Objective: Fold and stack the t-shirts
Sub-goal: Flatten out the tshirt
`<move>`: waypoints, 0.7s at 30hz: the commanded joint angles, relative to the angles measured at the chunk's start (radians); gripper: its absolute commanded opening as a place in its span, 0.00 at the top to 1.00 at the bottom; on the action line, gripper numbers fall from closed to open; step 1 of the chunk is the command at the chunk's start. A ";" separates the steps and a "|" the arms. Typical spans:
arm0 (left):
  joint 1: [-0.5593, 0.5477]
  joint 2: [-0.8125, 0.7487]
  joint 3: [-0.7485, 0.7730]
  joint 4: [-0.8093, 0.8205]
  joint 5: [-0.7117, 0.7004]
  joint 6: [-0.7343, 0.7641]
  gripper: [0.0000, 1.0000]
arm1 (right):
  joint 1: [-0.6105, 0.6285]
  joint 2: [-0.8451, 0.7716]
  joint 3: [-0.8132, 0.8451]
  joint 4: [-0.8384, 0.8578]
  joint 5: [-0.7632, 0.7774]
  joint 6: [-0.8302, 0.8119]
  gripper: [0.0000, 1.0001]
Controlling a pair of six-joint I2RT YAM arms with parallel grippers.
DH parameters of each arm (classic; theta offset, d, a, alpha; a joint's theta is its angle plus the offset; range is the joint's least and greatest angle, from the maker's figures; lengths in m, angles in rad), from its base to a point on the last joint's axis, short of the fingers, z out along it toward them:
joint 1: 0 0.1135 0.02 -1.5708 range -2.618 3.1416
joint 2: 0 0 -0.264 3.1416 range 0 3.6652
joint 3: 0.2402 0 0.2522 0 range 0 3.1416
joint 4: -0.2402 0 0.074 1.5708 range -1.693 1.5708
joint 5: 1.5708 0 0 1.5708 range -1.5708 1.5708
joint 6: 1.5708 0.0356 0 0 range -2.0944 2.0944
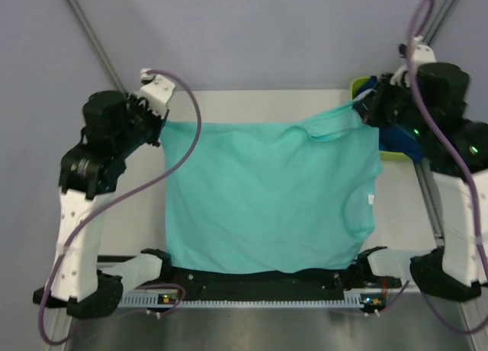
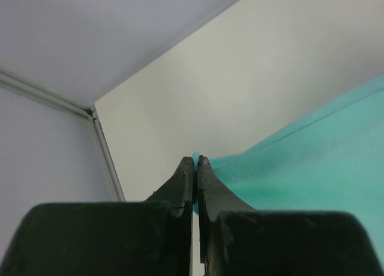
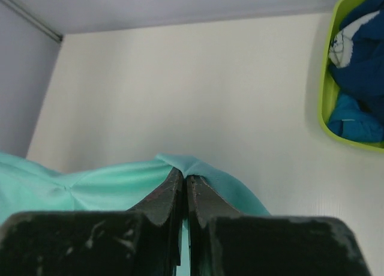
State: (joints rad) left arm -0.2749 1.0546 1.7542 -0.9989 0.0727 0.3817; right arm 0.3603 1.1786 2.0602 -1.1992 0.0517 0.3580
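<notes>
The mint shirt spreads from its hem at the near edge of the worktop away toward both grippers. Its far edge runs crosswise, from the left gripper to the right gripper, and each gripper is closed tight on one far corner of the cloth. So the whole shirt lies on the near side of both grippers, and neither arm is nearer. We judge the next fold needs both corners brought evenly toward us. Beyond the right gripper, to its right, the blue shirts lie in the green tub.
</notes>
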 commanded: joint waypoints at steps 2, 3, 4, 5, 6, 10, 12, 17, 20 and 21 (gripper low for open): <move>0.077 0.223 -0.088 0.287 -0.031 -0.001 1.00 | -0.133 0.284 -0.104 0.254 -0.133 -0.060 1.00; 0.106 0.278 -0.059 0.308 -0.021 -0.013 1.00 | -0.142 0.343 -0.063 0.268 -0.141 -0.060 1.00; 0.130 0.326 -0.008 0.327 -0.017 -0.027 1.00 | -0.146 0.401 0.015 0.271 -0.148 -0.062 1.00; 0.153 0.382 0.048 0.339 -0.014 -0.039 1.00 | -0.149 0.467 0.109 0.270 -0.156 -0.063 1.00; 0.169 0.436 0.118 0.356 -0.013 -0.055 1.00 | -0.149 0.528 0.200 0.270 -0.167 -0.062 1.00; 0.198 0.602 0.423 0.394 -0.024 -0.081 1.00 | -0.179 0.734 0.619 0.297 -0.196 0.011 1.00; 0.200 0.648 0.531 0.388 -0.022 -0.081 1.00 | -0.208 0.739 0.643 0.383 -0.207 0.073 1.00; 0.201 0.628 0.516 0.399 -0.004 -0.040 1.00 | -0.236 0.578 0.411 0.558 -0.216 0.096 1.00; 0.203 0.546 0.340 0.440 0.015 -0.023 1.00 | -0.236 0.495 0.234 0.547 -0.280 0.070 1.00; 0.203 0.510 0.265 0.450 0.021 -0.018 1.00 | -0.236 0.457 0.157 0.546 -0.300 0.056 1.00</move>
State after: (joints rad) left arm -0.0830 1.6581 2.1967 -0.6022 0.0887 0.3340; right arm 0.1276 1.7489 2.3989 -0.7189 -0.1783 0.4305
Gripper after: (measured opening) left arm 0.015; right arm 0.007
